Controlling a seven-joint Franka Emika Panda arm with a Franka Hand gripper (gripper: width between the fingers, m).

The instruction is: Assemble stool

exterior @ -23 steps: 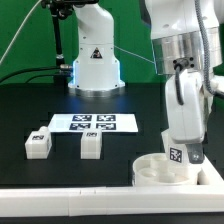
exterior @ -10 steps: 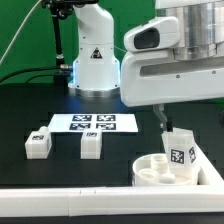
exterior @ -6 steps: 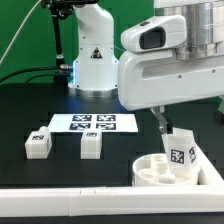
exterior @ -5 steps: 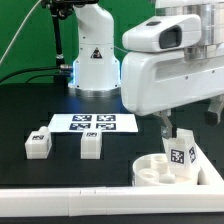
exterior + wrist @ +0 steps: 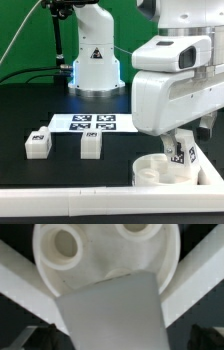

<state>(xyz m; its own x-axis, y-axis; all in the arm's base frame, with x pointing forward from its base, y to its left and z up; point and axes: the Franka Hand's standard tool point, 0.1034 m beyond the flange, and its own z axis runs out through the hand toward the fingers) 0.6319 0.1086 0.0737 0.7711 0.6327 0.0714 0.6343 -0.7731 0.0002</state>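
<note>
At the exterior view's left of the black surface (image 5: 30, 105), a loose stool leg (image 5: 38, 144) lies with its tag upward. A second loose leg (image 5: 91, 145) sits to its right, the two apart. Behind them the marker board (image 5: 92, 123) lies flat, and the arm's white base (image 5: 95, 60) stands farther back. Along the near edge runs a long white bar (image 5: 60, 190). Toward the right, the round seat (image 5: 150, 172) rests on the surface just behind that bar. An upright leg (image 5: 182, 155) stands in it with its tag facing the camera. The claw (image 5: 180, 143) hangs over this leg, mostly hidden beneath the bulky white wrist. In the wrist view its two fingers (image 5: 22, 283) flank the upright leg closely, one on each side, above the seat and its round sockets (image 5: 62, 246). The fingers are open and do not clamp the leg.
</note>
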